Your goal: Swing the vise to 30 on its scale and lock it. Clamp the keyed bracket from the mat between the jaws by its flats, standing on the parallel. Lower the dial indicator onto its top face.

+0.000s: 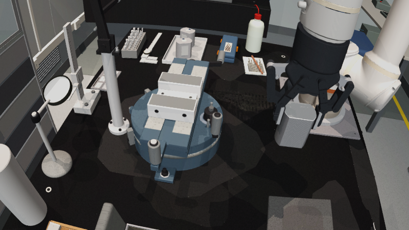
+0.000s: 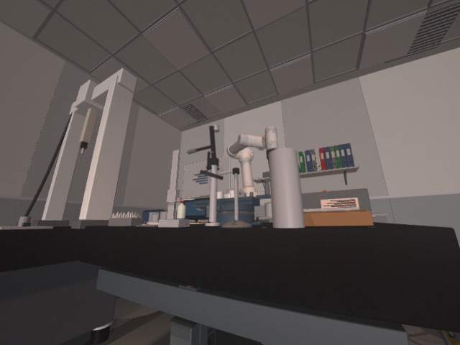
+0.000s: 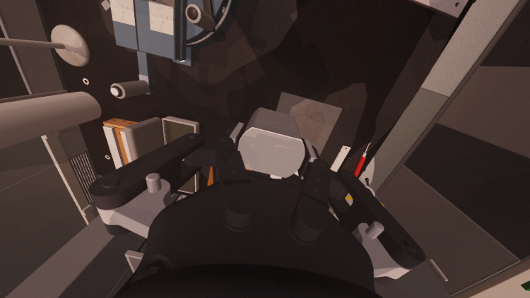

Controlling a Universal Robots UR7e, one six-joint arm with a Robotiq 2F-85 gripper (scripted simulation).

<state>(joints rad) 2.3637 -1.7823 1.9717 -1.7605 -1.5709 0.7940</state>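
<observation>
In the middle of the black table the blue swivel vise (image 1: 176,125) sits turned on its round base, its two light jaws (image 1: 177,95) apart with a slot between them. The keyed bracket (image 1: 294,124), a pale grey block with flat sides, hangs upright in my closed gripper (image 1: 297,117), held by its top end, in the air right of the vise and above the table. From the wrist camera the bracket (image 3: 272,150) fills the space between the fingers. The dial indicator's post (image 1: 113,85) stands left of the vise, its black arm high above.
The robot's own base plate (image 1: 340,125) lies just behind the bracket. A grey mat (image 1: 300,213) lies at the near right edge. A magnifier stand (image 1: 53,128), a height gauge (image 1: 78,85) and a white cylinder (image 1: 17,188) line the left side; trays and a bottle (image 1: 254,33) stand far back.
</observation>
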